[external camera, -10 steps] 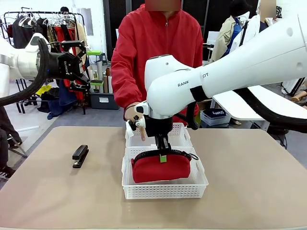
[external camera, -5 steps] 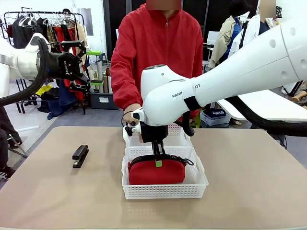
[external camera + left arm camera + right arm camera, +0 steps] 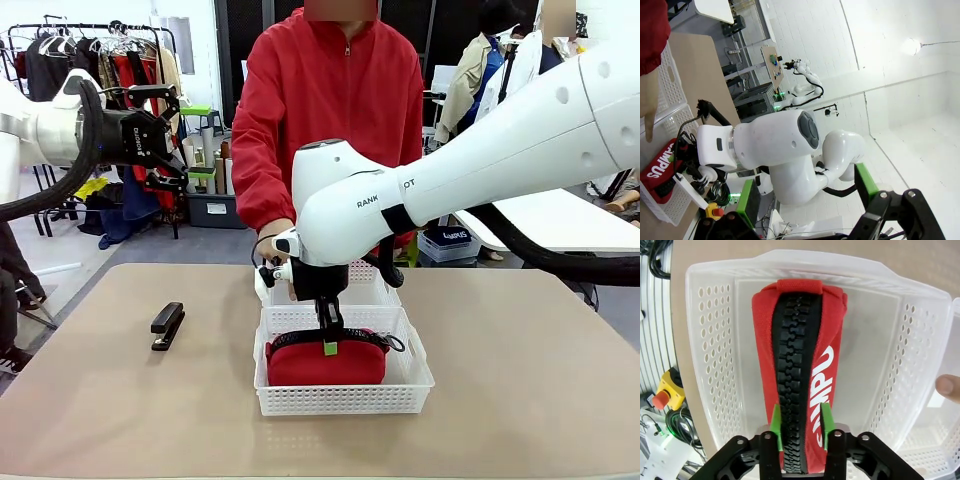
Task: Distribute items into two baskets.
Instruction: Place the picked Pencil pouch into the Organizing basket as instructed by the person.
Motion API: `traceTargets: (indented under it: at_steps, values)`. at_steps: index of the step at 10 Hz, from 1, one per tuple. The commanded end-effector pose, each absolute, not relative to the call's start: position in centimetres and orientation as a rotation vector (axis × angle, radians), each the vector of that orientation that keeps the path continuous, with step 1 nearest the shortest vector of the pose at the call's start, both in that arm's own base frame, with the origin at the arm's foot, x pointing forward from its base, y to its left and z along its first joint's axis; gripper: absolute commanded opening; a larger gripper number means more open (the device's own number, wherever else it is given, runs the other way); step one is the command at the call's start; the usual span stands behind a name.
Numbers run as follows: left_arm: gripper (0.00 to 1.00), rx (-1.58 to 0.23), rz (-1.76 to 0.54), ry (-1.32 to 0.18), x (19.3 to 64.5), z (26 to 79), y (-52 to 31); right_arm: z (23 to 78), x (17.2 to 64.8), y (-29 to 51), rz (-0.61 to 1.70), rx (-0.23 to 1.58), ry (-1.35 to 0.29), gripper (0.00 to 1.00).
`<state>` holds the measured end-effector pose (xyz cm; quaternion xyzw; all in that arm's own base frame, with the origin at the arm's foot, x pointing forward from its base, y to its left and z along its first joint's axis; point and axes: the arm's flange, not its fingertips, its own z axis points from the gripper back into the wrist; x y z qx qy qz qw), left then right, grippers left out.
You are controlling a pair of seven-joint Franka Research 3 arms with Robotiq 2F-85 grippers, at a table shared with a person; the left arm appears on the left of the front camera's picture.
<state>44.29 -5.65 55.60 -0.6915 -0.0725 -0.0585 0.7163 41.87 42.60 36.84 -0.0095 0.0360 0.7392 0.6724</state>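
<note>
My right gripper (image 3: 800,426) is clamped narrow on the zipper (image 3: 795,355) of the soft red fabric pouch (image 3: 832,360), which sits in the nearer white perforated plastic basket (image 3: 340,398), lower centre. My left gripper (image 3: 170,135) is spread wide, upper left. Remaining: the small black stapler (image 3: 167,325), on the table (image 3: 520,380) at left, likely for the farther white basket (image 3: 372,290).

A soft red fabric pouch (image 3: 832,335) with a black zipper along its top and white lettering on its side lies lengthwise in a shallow white plastic basket (image 3: 715,340) with perforated walls, apparently resting on the basket's floor. The right arm's black jaws pinch the zipper ridge at the pouch's near end between green pads (image 3: 775,426). A second white perforated basket (image 3: 935,450) sits just beside the first, with a person's fingertip (image 3: 945,385) by it. Tan worktop (image 3: 890,255) lies beyond.
</note>
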Motion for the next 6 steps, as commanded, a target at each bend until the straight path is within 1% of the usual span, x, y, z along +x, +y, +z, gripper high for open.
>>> traceTargets:
  at_steps: [1, 2, 6]
  values:
    - [1.0, -1.533, -0.132, -0.163, 44.3, 55.8, -5.6, 37.2, 41.5, 42.6, 1.637, -0.017, 0.061, 0.98]
    - [1.0, -1.533, -0.132, -0.163, 44.3, 55.8, -5.6, 37.3, 41.4, 42.6, 1.63, -0.007, 0.067, 1.0]
    - [1.0, -1.533, -0.132, -0.163, 44.3, 55.8, -5.6, 38.3, 41.5, 41.8, 1.585, 0.043, 0.054, 1.0]
